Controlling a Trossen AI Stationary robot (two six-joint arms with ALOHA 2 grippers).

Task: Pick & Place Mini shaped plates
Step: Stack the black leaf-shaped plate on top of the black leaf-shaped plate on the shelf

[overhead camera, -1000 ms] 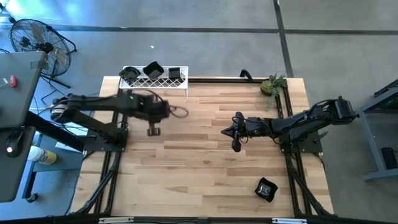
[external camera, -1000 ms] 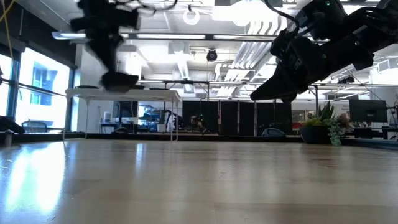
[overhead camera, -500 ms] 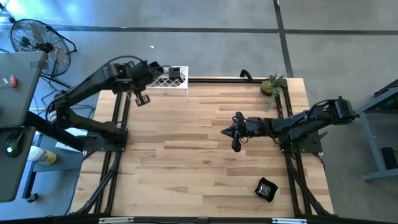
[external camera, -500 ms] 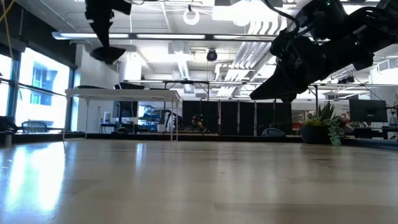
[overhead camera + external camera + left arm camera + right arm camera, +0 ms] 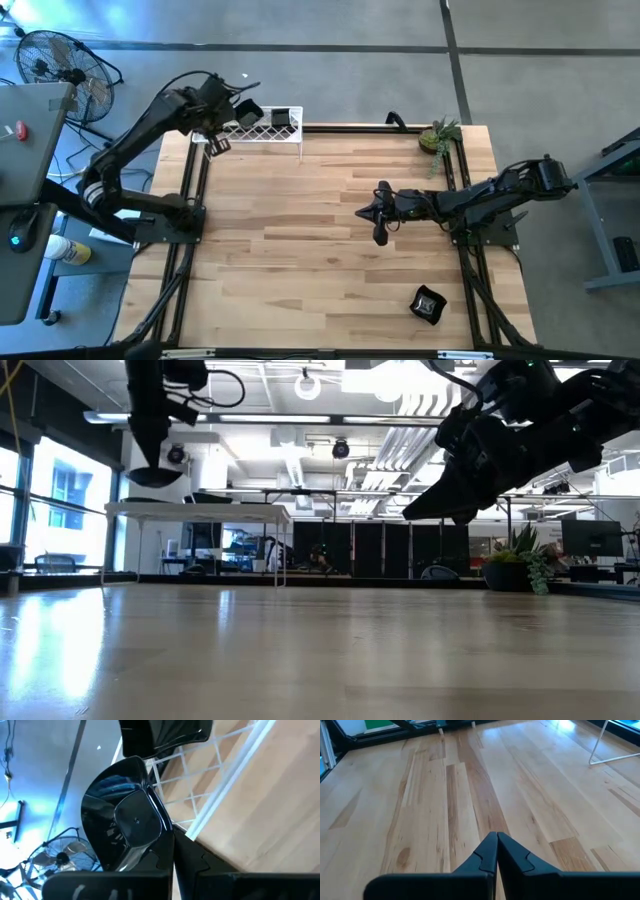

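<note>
The left gripper [image 5: 215,143] is up at the far left corner of the table [image 5: 330,250], right by the white wire-mesh rack [image 5: 262,131], and its fingers are clamped on a glossy black mini plate [image 5: 131,820]. From the wrist camera that plate looks squarish with rounded corners and a raised rim, held on edge, with the rack's white wires just behind it. Another black dish [image 5: 165,734] sits in the rack just beyond the held one. From overhead, the rack holds at least two more dark plates, one angled near the left arm [image 5: 247,112] and one squarer piece toward the rack's right end [image 5: 281,119].

The right gripper [image 5: 379,212] hangs above the middle of the table, fingers pressed together with nothing between them, only bare wood planks below it.

One more black plate [image 5: 428,304] lies alone on the near right part of the table, well apart from both arms. A small green potted plant [image 5: 438,135] stands at the far right corner
</note>
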